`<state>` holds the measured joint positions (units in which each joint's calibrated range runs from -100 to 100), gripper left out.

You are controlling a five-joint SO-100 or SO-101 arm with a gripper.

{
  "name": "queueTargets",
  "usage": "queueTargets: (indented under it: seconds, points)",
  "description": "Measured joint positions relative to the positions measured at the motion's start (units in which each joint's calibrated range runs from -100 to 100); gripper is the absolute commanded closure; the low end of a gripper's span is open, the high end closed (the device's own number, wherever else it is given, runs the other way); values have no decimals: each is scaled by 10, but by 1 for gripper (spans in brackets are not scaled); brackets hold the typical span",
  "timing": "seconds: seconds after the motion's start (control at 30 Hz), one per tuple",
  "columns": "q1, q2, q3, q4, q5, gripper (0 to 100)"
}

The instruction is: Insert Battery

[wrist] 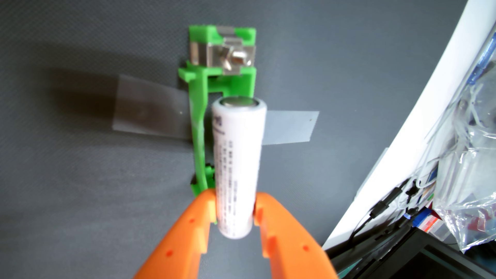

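In the wrist view my orange gripper [234, 204] is shut on a white cylindrical battery [237, 161], gripping it near its lower end. The battery points away from me, its metal end cap facing up and forward. Beneath and behind it lies a green plastic battery holder [200, 112], taped to the grey mat, with a metal contact clip [230, 60] at its far end. The battery hangs over the holder's slot, lined up roughly along its length. The holder's near end is hidden by the battery and my fingers [193, 222].
Clear tape strips [290, 127] run left and right of the holder on the grey mat [80, 187]. A white curved edge [402, 134] borders the mat at the right, with plastic bags [472, 161], cables and a dark screen [402, 257] beyond it.
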<state>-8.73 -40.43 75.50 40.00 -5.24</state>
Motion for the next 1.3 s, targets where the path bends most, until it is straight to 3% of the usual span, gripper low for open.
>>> queueTargets:
  seconds: [0.6,0.97,1.1,1.3]
  points:
    - [-1,0,0,0,0,87]
    - [-36,-77,-7,68,-2,89]
    - [-29,-94,-7,69,-2,99]
    - [-29,-97,-7,69,-2,98]
